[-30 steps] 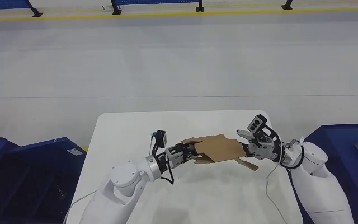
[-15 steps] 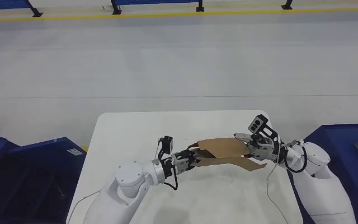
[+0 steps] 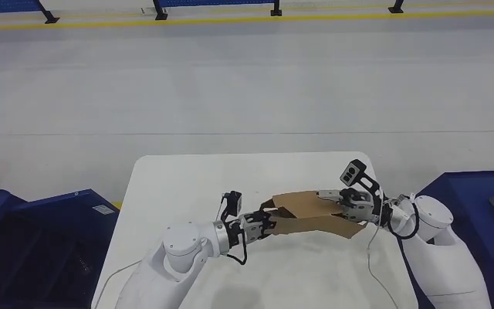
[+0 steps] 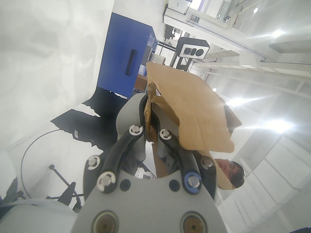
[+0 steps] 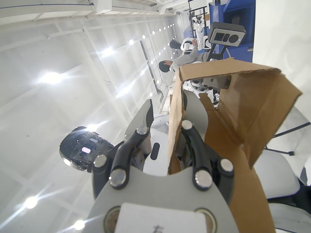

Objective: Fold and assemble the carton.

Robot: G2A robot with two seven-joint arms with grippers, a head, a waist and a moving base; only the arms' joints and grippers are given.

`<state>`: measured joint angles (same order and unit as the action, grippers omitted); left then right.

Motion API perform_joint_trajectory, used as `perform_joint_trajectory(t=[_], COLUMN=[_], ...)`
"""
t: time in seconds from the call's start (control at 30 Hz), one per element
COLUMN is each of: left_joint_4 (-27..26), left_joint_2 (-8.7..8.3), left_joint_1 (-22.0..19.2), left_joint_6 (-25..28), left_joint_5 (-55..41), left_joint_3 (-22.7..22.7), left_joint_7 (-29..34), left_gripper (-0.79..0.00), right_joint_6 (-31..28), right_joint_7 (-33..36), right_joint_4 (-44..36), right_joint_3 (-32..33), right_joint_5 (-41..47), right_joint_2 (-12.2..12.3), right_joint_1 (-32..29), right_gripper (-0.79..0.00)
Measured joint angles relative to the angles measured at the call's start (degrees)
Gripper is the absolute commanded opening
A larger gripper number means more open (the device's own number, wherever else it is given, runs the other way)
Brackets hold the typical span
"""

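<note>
Carton (image 3: 309,208), brown and part-folded, is held off the bench (image 3: 177,185), over its right half, between both arms. Left gripper (image 3: 268,224) is clenched on the carton's left edge. In the left wrist view its fingers (image 4: 132,115) are seen pinching the cardboard, and a flap is curled past them. Right gripper (image 3: 340,202) is set at the carton's right end. Its fingers (image 5: 143,115) are spread with a carton wall straddled between them, and a gap is seen beside one finger.
</note>
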<state>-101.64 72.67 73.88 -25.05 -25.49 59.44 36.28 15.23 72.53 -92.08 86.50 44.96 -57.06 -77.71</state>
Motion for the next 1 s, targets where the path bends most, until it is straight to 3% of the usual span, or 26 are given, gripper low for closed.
perform_joint_trajectory(t=[0.3, 0.53, 0.57, 0.63, 0.67, 1.0], left_joint_4=[0.23, 0.24, 0.25, 0.23, 0.21, -0.67], left_joint_2=[-0.17, -0.40, -0.44, -0.50, -0.54, -1.37], left_joint_1=[-0.26, -0.01, 0.03, 0.09, 0.13, 1.39], left_joint_6=[-0.53, -0.30, -0.33, -0.31, -0.27, 1.37], left_joint_5=[0.25, 0.06, 0.05, 0.00, -0.05, 0.96], left_joint_3=[-0.91, -0.65, -0.62, -0.55, -0.48, 3.54], left_joint_7=[0.14, 0.04, 0.03, -0.04, -0.08, -2.85], left_gripper=[-0.785, -0.785, -0.594, -0.037, 0.000, 0.000], right_joint_6=[-1.02, -1.89, -2.06, -2.38, -2.69, -2.88], right_joint_7=[-2.35, -3.28, -3.43, -3.69, -3.94, -5.45], right_joint_4=[0.46, 1.18, 1.29, 1.43, 1.50, 2.34], right_joint_3=[-1.34, -2.49, -2.53, -2.55, -2.55, -2.67], right_joint_5=[-1.50, -2.32, -2.34, -2.45, -2.62, -2.66], right_joint_2=[0.06, 0.06, 0.08, 0.10, 0.12, 0.16], right_joint_1=[0.57, 1.38, 1.46, 1.57, 1.61, 1.60], right_gripper=[-0.785, -0.785, -0.785, -0.785, -0.785, -0.785])
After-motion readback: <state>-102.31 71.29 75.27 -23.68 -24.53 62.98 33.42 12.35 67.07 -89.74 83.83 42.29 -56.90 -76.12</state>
